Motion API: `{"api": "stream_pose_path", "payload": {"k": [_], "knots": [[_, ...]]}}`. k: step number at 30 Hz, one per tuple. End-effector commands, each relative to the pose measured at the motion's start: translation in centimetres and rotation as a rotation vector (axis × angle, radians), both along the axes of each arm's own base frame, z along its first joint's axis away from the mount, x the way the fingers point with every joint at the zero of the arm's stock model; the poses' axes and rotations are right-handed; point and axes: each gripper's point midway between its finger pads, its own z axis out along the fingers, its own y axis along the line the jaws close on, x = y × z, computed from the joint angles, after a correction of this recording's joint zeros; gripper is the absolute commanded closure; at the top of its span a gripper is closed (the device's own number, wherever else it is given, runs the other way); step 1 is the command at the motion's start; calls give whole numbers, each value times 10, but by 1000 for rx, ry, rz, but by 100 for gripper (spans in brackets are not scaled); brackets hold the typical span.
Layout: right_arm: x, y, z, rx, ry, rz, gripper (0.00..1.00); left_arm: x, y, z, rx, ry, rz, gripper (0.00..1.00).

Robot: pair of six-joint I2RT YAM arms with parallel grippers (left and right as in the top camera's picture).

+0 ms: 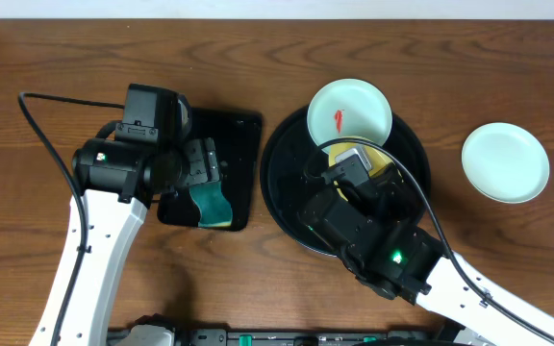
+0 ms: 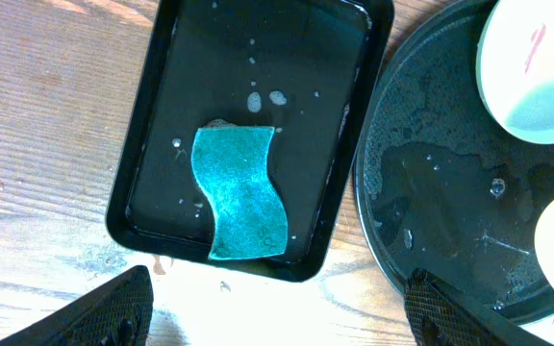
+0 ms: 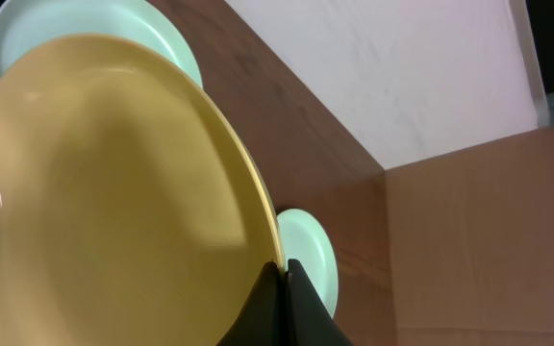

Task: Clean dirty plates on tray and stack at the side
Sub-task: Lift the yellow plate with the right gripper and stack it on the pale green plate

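Note:
My right gripper (image 3: 285, 269) is shut on the rim of the pale yellow plate (image 3: 113, 192) and holds it tilted above the round black tray (image 1: 287, 163). The plate is mostly hidden under the arm in the overhead view (image 1: 377, 160). A pale blue-green plate (image 1: 349, 111) with a red smear lies at the tray's far edge. It also shows in the left wrist view (image 2: 537, 67). Another pale blue-green plate (image 1: 505, 161), with no smear showing, lies on the table to the right. My left gripper (image 2: 279, 279) is open and empty, near the teal sponge (image 2: 243, 197).
The sponge lies in a wet rectangular black tray (image 2: 162, 125) left of the round tray (image 2: 431, 221). The wooden table (image 1: 46, 58) extends left and behind. The right arm's cable (image 1: 421, 192) loops over the round tray.

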Motion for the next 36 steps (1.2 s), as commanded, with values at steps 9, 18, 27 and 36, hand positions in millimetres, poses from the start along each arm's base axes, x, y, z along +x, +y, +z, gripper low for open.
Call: {"api": "stream_pose_path", "payload": {"k": [9,18,27,36], "knots": [[27,-4,-36,584,249,-95,99,0,0,2,-6,-4,8,16],[69,-104,-13,1089,263,-273,99,0,0,2,-6,-4,8,16],[59,-289,-87,1328,114,-885,99,0,0,2,-6,-4,8,16],[59,-347,-152,1389,76,-1098,99,0,0,2,-6,-4,8,16]]}}
